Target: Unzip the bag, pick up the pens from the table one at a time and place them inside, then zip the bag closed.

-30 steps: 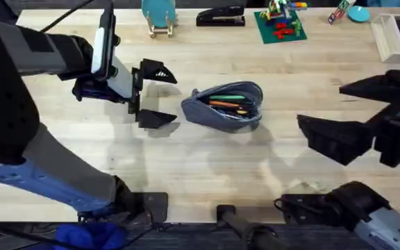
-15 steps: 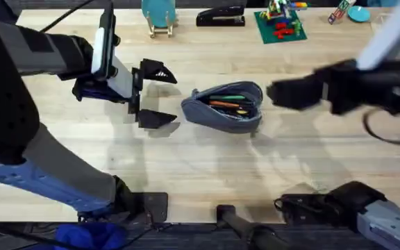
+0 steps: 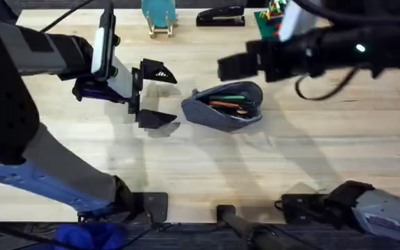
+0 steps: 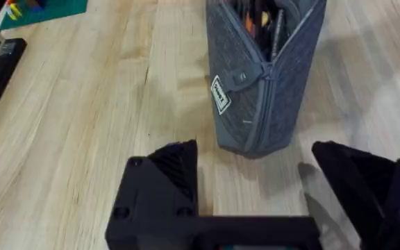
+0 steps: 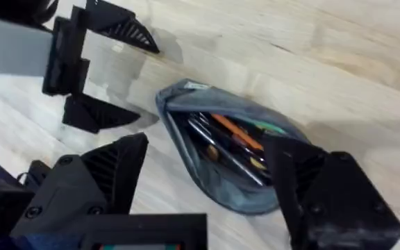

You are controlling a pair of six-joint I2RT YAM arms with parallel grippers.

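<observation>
The bag lies unzipped mid-table, pens inside. Left claw is released beside its closed end; right claw, released, hovers above. Risk: with the bag unbraced, pulling the zipper may drag it.

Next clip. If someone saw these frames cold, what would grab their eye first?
Probably the bag lying mid-table, unzipped and gaping, with pens already inside against its grey lining. Next, the right pincer hanging just above and behind it, fingers apart, its arm dark and large across the upper right. The left pincer waits open on the bag's left, empty.
</observation>
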